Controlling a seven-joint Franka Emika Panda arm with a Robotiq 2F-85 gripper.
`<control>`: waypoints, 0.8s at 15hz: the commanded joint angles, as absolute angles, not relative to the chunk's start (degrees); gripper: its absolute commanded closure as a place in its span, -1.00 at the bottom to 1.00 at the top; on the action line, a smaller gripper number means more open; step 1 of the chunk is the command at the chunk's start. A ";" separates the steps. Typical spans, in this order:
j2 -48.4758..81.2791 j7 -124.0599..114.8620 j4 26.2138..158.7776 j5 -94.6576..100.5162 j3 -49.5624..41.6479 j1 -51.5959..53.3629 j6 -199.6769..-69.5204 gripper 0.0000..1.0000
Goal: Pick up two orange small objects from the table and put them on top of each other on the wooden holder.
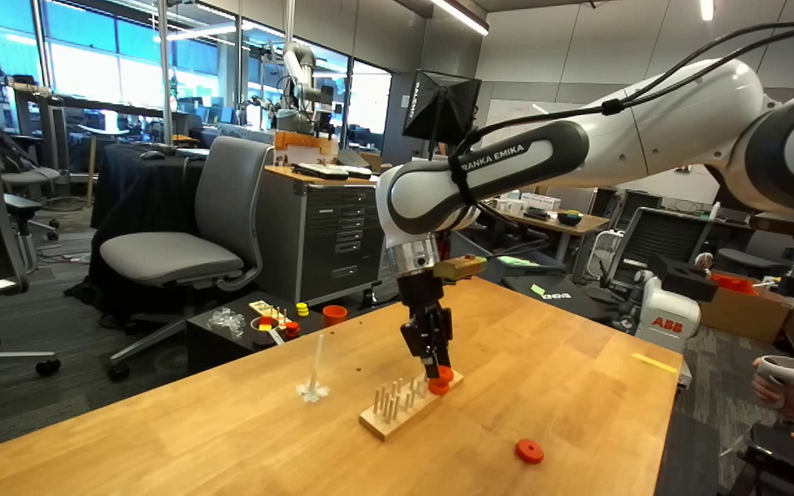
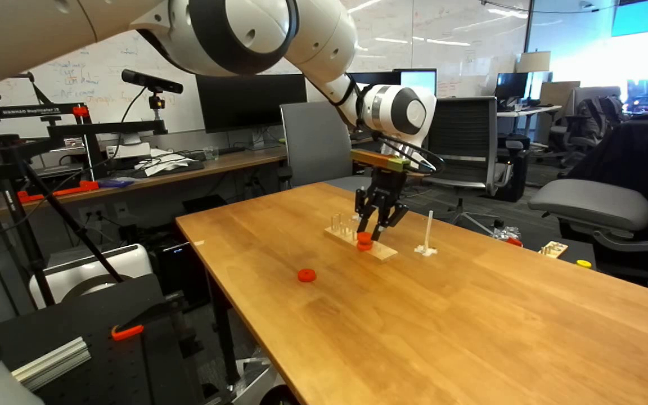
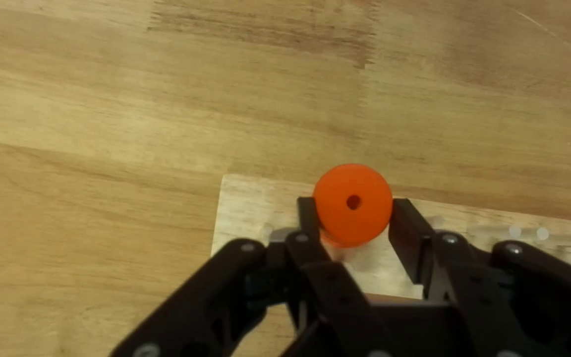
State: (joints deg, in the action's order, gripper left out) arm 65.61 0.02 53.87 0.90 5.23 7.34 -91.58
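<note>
Low in both exterior views spreads the large blond-wood tabletop (image 1: 576,386). In the wrist view, right of centre, the black two-fingered gripper (image 3: 354,207) overhangs the oblong pale-wood pegged holder (image 3: 246,208), pinching a round orange disc (image 3: 353,223). In an exterior view, a matching disc (image 1: 438,388) sits beneath at lower centre, a loose orange disc (image 1: 529,451) at lower right. Stacking seems in hand; next, centre it, lower, let go.

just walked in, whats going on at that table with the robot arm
The robot arm has an orange disc gripped in its hand, held over a matching lower disc on the wooden holder. Whether the two touch is hard to tell. A third disc lies apart on the table. It looks like a stack nearly made, but the hand has not let go yet.
</note>
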 commanded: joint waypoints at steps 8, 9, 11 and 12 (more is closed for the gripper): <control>65.67 0.52 51.50 0.28 5.78 7.24 -90.34 0.67; 65.70 0.45 51.44 0.29 5.77 7.29 -90.38 0.67; 65.86 0.37 51.35 0.40 5.70 7.40 -90.38 0.67; 66.00 0.33 51.31 0.45 5.65 7.44 -90.38 0.67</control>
